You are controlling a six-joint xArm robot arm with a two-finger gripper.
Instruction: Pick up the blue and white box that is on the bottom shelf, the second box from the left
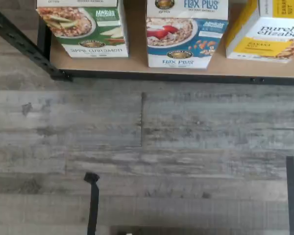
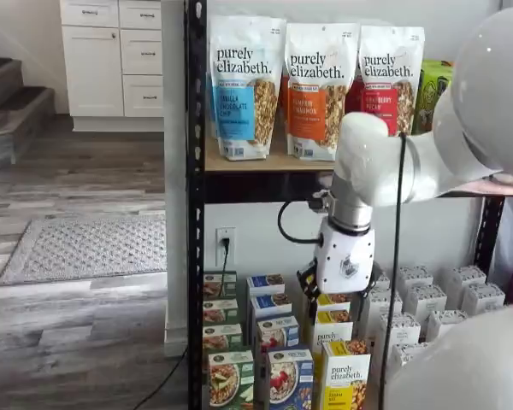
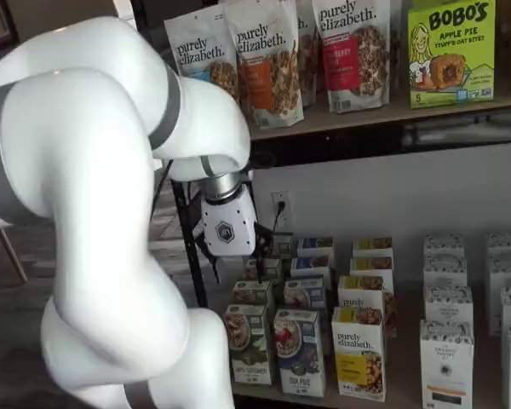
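Observation:
The blue and white box (image 1: 186, 36) stands upright at the front edge of the bottom shelf (image 1: 186, 77), between a green carton (image 1: 85, 29) and a yellow carton (image 1: 267, 32). It shows a cereal bowl with red berries. It also shows in both shelf views (image 2: 289, 380) (image 3: 298, 351). My gripper (image 1: 191, 169) is open, with its two black fingers (image 1: 92, 203) wide apart over the floor in front of the shelf. In both shelf views the gripper (image 2: 311, 289) (image 3: 232, 266) hangs above the front boxes and holds nothing.
Rows of the same cartons stand behind the front ones (image 3: 311, 294). White cartons (image 3: 447, 341) fill the shelf's right part. A black rack post (image 2: 195, 256) stands left of the green carton. The upper shelf holds granola bags (image 2: 316, 85). Grey plank floor (image 1: 137, 137) lies in front.

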